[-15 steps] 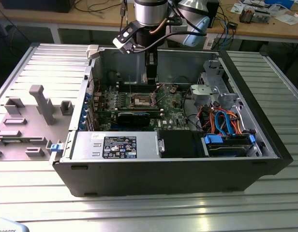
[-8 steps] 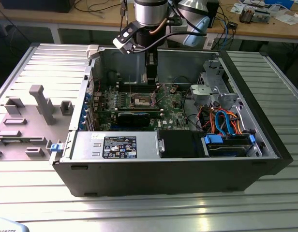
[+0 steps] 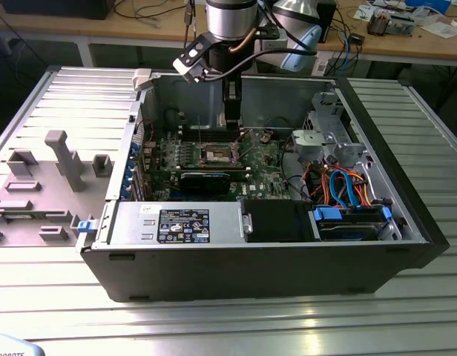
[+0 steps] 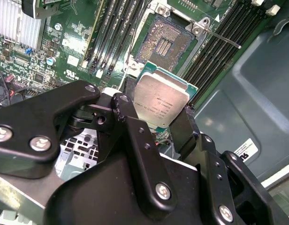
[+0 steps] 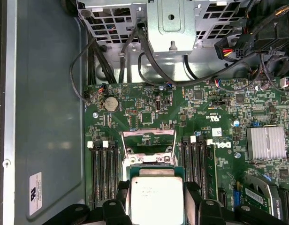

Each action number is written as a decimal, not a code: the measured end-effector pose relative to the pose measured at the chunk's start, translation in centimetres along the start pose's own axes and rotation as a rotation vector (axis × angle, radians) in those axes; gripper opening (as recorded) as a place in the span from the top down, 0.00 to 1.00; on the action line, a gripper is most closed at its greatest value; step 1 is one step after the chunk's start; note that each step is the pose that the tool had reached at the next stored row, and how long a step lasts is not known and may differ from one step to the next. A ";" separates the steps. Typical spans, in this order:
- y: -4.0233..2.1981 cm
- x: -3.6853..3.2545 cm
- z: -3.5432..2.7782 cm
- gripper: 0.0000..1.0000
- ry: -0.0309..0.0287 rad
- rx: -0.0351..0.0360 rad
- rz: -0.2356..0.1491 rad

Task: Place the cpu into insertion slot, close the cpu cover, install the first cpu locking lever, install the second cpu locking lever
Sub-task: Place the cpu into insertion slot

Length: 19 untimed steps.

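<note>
tool (image 4: 155, 123): pinching cpu (image 5: 156, 197) by its edges, above the board
insertion slot (image 4: 165, 44): bare, cpu not seated
cpu cover (image 5: 149, 133): up
locking lever (image 4: 222, 38): unlatched
left: all 4 steps

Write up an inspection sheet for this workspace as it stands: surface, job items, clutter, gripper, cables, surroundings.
Surface: slatted metal table carrying an open computer case.
Job's things: cpu held close to the socket but not seated, and the socket's contacts are bare; cpu cover swung open; a locking lever sticks out beside the socket.
Clutter: grey fixture blocks on the table at the exterior view's left.
Gripper: gripper shut on the cpu's edges, inside the case.
Cables: orange and blue cables at the case's exterior-view right; black cables looped by the board's edge.
Surroundings: workbench behind, strewn with parts.
</note>
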State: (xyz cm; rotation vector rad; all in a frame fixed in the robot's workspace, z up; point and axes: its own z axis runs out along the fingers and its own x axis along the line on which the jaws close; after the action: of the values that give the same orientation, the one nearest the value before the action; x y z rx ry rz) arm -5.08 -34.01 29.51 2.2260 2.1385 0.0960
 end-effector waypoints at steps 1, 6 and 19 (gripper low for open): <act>0.00 0.00 0.00 0.46 0.0000 0.0000 0.000; -0.12 0.00 0.14 0.46 0.0013 -0.0002 -0.011; -1.46 0.18 3.03 0.46 0.0048 0.0000 -0.062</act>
State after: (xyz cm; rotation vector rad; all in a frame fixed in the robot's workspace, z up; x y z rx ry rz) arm -6.27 -33.75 26.37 2.1591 2.2079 0.0988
